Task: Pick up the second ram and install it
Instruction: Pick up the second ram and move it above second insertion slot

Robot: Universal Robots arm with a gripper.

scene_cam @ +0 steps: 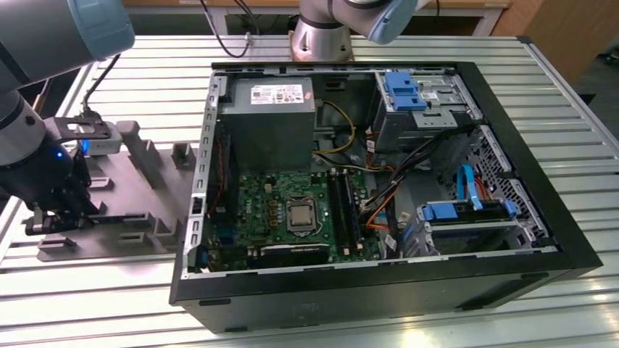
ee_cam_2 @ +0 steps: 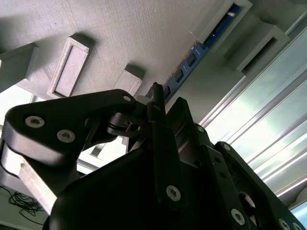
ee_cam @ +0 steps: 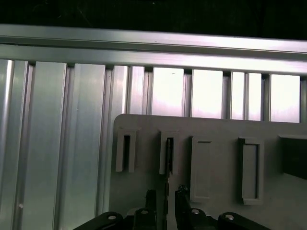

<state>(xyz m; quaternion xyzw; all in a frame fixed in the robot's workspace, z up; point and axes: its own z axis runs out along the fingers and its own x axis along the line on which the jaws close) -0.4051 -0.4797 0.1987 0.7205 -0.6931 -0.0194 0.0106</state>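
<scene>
Hand (ee_cam: 166, 197), narrowly parted astride second ram (ee_cam_2: 211, 37) standing edge-up in grey fixture (ee_cam: 144, 129) beneath it: off-centre closing could tilt or jam stick against slot posts (ee_cam: 123, 153)

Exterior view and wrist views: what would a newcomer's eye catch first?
The open black computer case lies in the middle of the exterior view, its green motherboard bare inside. At the exterior view's left, the arm's hand hangs low over the grey fixture plate. In the second wrist view, the second ram stands on edge in that plate, close to the hand.
</scene>
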